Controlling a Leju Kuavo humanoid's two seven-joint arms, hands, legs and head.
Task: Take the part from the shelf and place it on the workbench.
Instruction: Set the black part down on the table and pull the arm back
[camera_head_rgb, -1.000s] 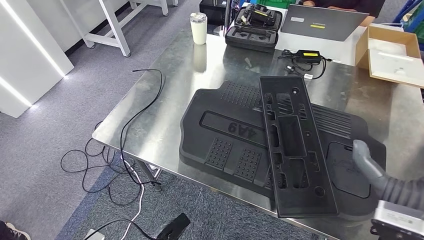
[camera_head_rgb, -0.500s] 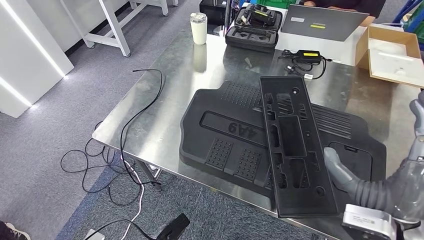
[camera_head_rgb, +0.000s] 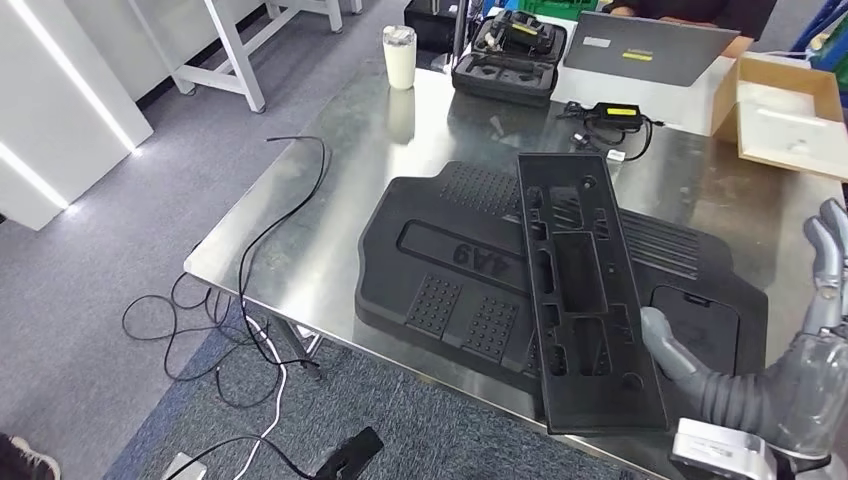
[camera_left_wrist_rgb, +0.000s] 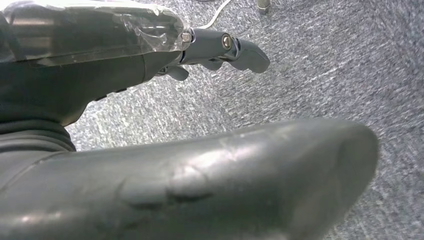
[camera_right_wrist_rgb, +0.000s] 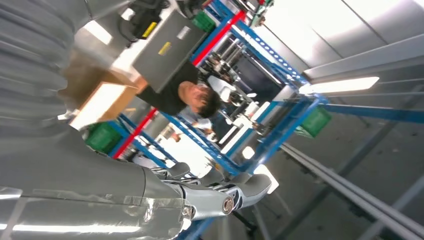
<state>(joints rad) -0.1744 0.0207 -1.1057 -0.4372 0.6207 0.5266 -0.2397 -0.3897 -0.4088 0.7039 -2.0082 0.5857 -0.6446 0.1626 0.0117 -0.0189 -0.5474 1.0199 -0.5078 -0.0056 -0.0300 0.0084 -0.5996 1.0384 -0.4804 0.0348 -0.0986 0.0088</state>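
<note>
Industrial workshop/lab: steel workbench (camera_head_rgb: 330, 215), blue racking (camera_right_wrist_rgb: 280, 135) w/ green bins (camera_right_wrist_rgb: 315, 121), grey carpet floor (camera_head_rgb: 120, 250), loose cables (camera_head_rgb: 235, 300).

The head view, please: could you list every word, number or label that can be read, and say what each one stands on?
"4A9", raised characters seen upside down, on the large black moulded part lying on the steel workbench.
Yellow label on the black power adapter: too small to read.
White and yellow stickers on the grey laptop lid: too small to read.
The long black panel and the white tumbler show no text.
</note>
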